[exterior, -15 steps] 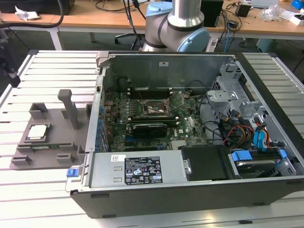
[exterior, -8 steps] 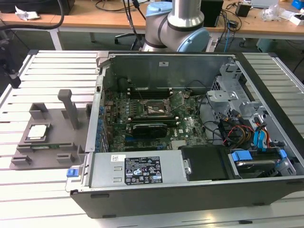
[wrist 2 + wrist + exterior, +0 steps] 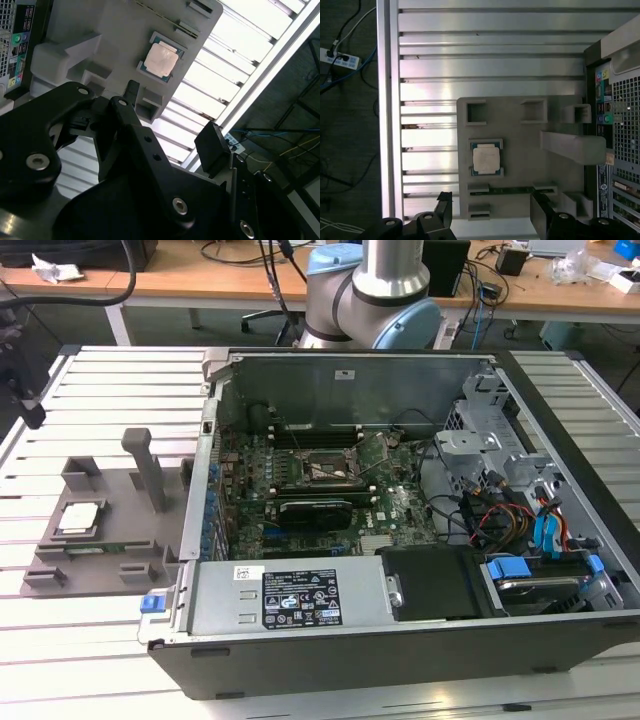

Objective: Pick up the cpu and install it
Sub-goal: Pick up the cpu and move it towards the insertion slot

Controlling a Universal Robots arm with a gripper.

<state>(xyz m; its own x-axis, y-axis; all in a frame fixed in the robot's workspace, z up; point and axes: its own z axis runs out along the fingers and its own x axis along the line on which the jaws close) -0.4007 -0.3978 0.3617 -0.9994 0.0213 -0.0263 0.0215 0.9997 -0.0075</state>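
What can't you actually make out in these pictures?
- Underside of the cpu: it lies flat on the grey tray, which hides it in both wrist views.
- Inside of the socket: too small to tell, exterior view.
- Upper part of the arm: cut off by the top edge, exterior view.

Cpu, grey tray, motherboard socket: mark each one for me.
cpu [image 3: 486, 159], first wrist view, middle of its metal top.
grey tray [image 3: 125, 535], exterior view, bare floor beside the cpu.
cpu socket [image 3: 320, 471], exterior view, its middle.

Silvery cpu [image 3: 486, 159] — green-rimmed, grey tray [image 3: 520, 167], black claw [image 3: 491, 200], ribbed pale table [image 3: 495, 65]
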